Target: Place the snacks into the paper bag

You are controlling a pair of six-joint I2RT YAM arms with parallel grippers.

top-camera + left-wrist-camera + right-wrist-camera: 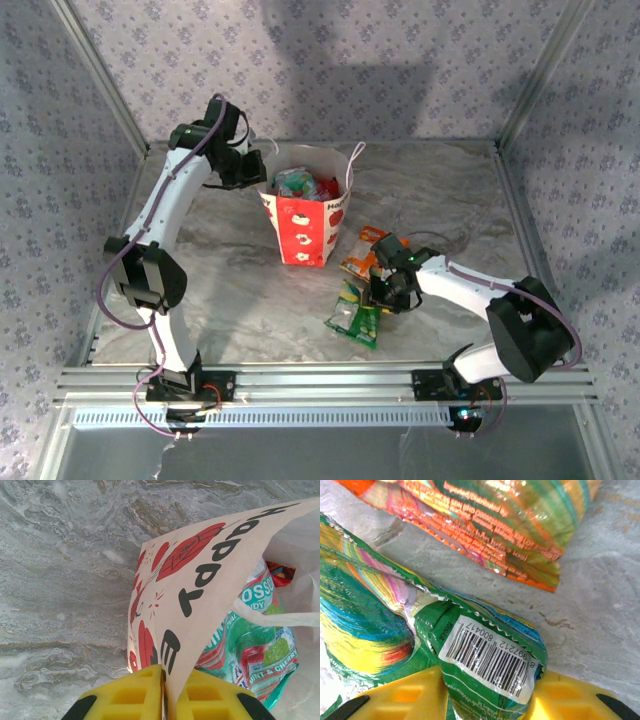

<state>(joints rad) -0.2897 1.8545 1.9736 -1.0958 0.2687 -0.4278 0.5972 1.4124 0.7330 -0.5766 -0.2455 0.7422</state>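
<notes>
While the left gripper clamps the left rim of the paper bag, its yellow fingers pinched tight on the printed paper wall, the bag stands upright and open-mouthed in the middle of the marbled worktop, nearer the far edge. Inside it lie a teal packet and, to the right of that, a red packet. Toward the near edge, right of centre, the right gripper grasps the green packet, whose barcoded end is bunched between the yellow pads while the rest lies on the worktop. Just beyond it, with a bare strip of worktop between them, lies the orange packet, between the green one and the bag
</notes>
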